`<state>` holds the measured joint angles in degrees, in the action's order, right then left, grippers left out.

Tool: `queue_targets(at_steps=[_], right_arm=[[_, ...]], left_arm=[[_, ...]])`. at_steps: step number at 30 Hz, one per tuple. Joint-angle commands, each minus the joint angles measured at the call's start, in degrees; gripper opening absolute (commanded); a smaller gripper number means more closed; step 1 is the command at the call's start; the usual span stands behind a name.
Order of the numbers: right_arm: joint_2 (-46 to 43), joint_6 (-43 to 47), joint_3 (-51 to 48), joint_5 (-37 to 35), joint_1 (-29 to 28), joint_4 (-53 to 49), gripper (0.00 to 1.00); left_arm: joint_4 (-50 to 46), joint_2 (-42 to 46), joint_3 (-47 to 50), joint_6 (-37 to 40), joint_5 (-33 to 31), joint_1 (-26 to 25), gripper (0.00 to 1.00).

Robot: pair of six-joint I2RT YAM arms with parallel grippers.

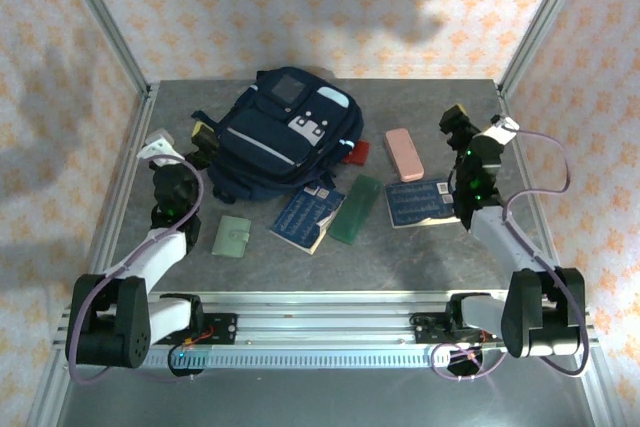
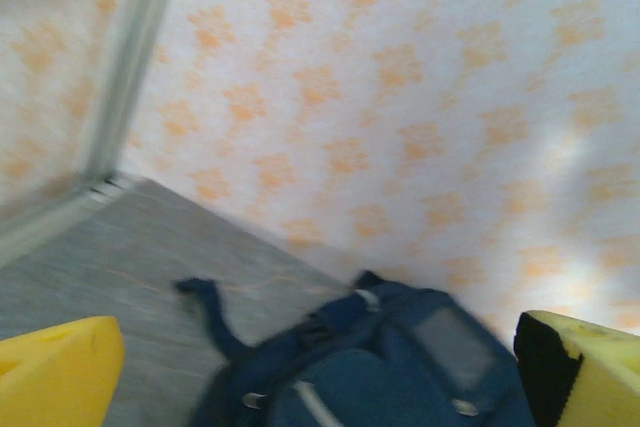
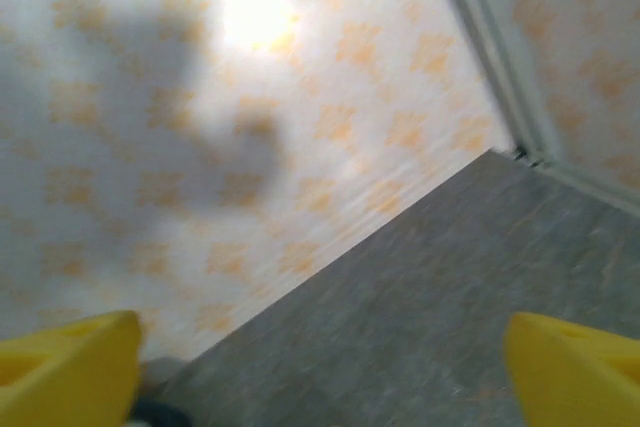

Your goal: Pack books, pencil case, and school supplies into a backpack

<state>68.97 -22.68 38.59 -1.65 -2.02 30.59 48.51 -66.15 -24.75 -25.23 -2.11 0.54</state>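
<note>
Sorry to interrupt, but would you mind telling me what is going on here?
Packing is about to start. The backpack lies on the table, with the books, pencil case and small supplies spread out beside it. The left gripper and right gripper hover open, holding nothing.

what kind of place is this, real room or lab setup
Probably a robot test cell: a grey table boxed in by patterned panels, a left arm and right arm bolted to a rail, a backpack laid out.
</note>
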Motion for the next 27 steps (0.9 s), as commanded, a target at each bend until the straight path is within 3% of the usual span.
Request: queue_targets(at_steps=[1,3,5,12,20,27], right_arm=[[3.7,-9.2,2.9,19.0,0.0,-10.5,0.71],[7.0,-10.1,6.1,25.4,-1.5,-13.8,0.65],[10.2,-10.5,8.5,28.2,-3.7,-16.6,0.64],[23.1,-11.6,15.7,29.7,-11.0,-20.9,0.74],[40.9,-13.1,30.0,30.5,-14.9,-24.3,0.67],[50.3,-14.3,40.6,29.5,-16.6,-27.8,0.6]], left_arm=[[-7.1,-0.3,-0.9,-13.3,13.0,0.1,0.88],[-13.2,-0.3,-2.0,-16.1,15.8,-1.1,0.68],[-17.8,0.4,-1.8,-17.1,16.1,-3.7,0.6],[-29.2,3.8,2.3,-20.3,11.5,-11.8,0.62],[-26.3,1.8,5.7,-22.0,10.6,-12.8,0.6],[-25.2,-3.8,2.9,-21.0,11.1,-12.8,0.57]])
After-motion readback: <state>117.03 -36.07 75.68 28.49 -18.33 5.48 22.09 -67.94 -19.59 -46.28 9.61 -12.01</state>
